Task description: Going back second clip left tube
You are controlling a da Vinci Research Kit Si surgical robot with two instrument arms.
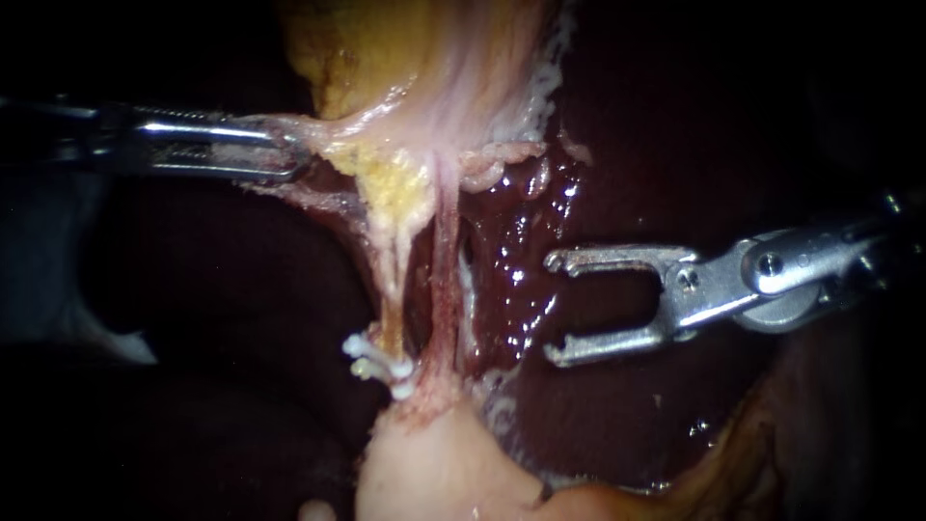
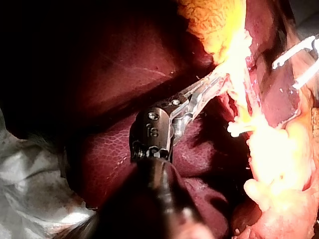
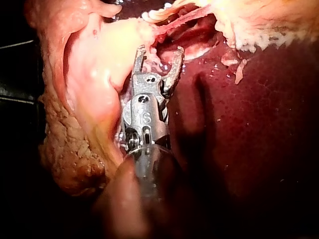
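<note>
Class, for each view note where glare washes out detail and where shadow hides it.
Endoscope view: light pools mid-scene, wet glints speckle the liver, the left instrument sits in dark. Left wrist view: glare bleaches the tissue by the clip. Right wrist view: the right instrument shadows the liver.

Surgical lab bench: my left instrument and right instrument at a liver with the gallbladder still attached, white cloth alongside
</note>
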